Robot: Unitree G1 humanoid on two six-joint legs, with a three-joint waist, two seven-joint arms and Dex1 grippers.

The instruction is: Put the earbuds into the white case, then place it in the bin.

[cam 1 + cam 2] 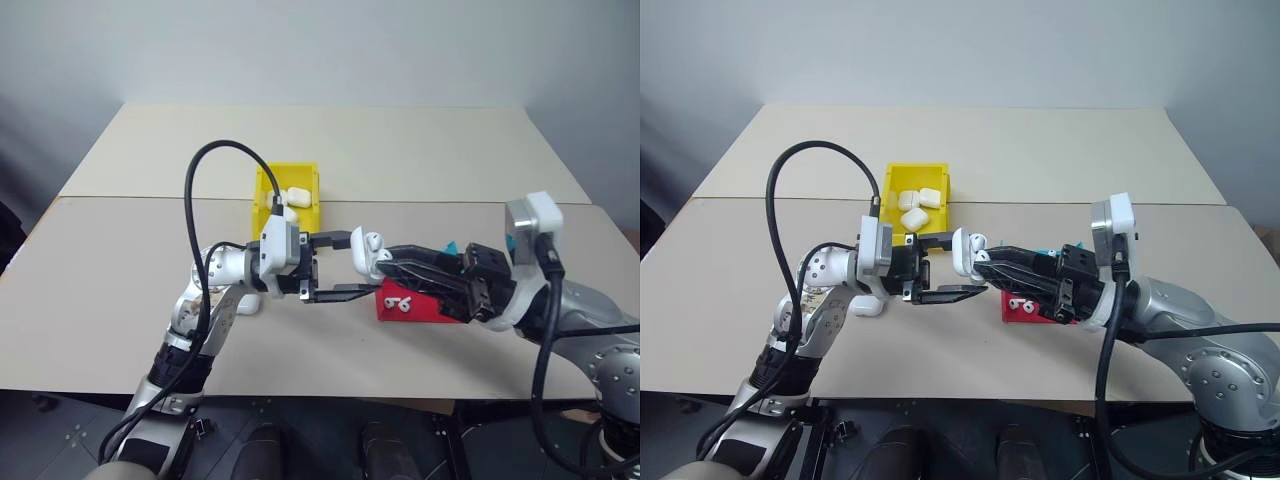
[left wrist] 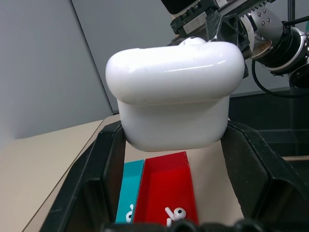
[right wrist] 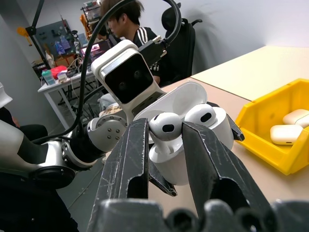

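— Jaws first?

— Found left gripper (image 1: 350, 265) clamped on the white case (image 2: 174, 96), lid flipped open, lifted clear of the table. Found right gripper (image 1: 985, 262) narrowed on one earbud (image 3: 164, 126), pinched between both fingers right at the mouth of the case.

— Seated yet?

— Judged not quite; looked perched at its socket, not dropped home. Saw a second earbud (image 3: 202, 116) beside it, apparently already in its slot.

— And the bin (image 1: 262, 205)?

— Sat at about eleven o'clock from the held case, well apart, with several finished cases (image 1: 915, 205) inside. Spotted a red tray (image 1: 420, 310) at five o'clock, just under the grippers, with loose spare earbuds (image 1: 400, 303) in it, a blue tray (image 2: 129, 188) touching its side, and another case (image 1: 247, 304) lying on the table at eight o'clock.

— So, how far along?

— Reckoned roughly halfway. Done: case picked up and opened, one bud in. Left: push this bud down, let go, snap the lid shut, carry across to eleven o'clock, drop in.
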